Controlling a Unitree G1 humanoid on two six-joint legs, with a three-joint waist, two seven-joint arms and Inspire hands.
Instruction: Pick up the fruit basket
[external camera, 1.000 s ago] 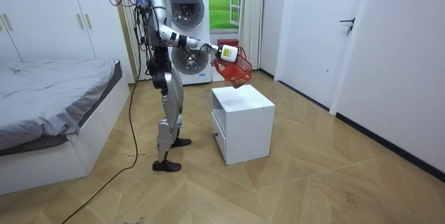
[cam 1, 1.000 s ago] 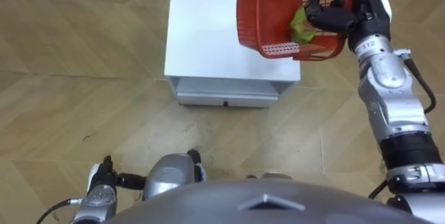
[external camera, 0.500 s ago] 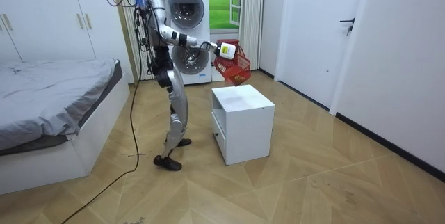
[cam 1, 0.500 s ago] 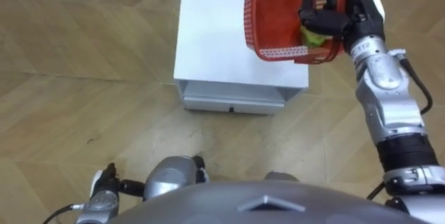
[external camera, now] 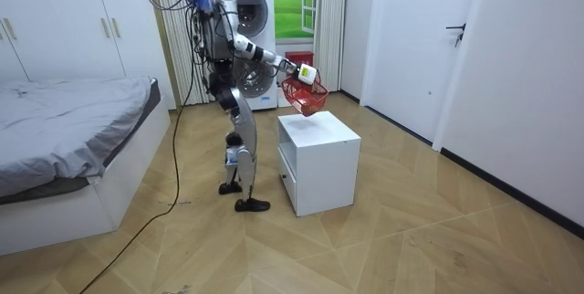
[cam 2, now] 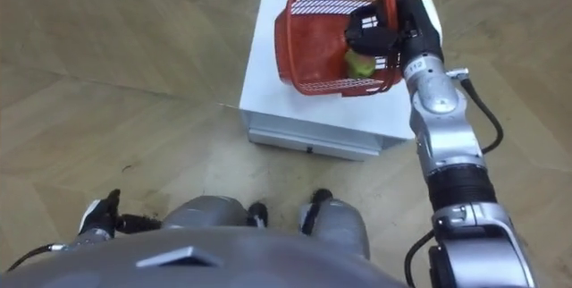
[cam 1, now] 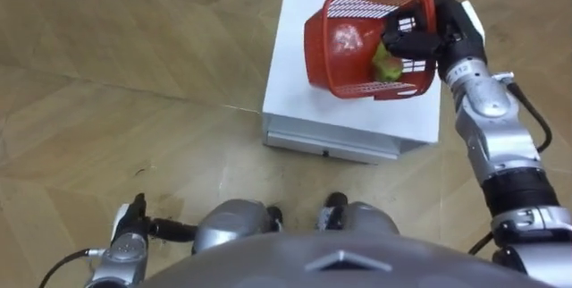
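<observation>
Basket [cam 1: 332, 51] hangs from right hand [cam 1: 431, 34], clear above cabinet [cam 1: 295, 87].

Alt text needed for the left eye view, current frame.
The robot's right hand grips the rim of a red fruit basket, tilted above a white cabinet, green fruit inside. Its left hand hangs low over the wooden floor.

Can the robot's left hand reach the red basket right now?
Probably not: the left hand hangs low by its side, far from the red basket, which the right hand holds up over the white cabinet.
</observation>
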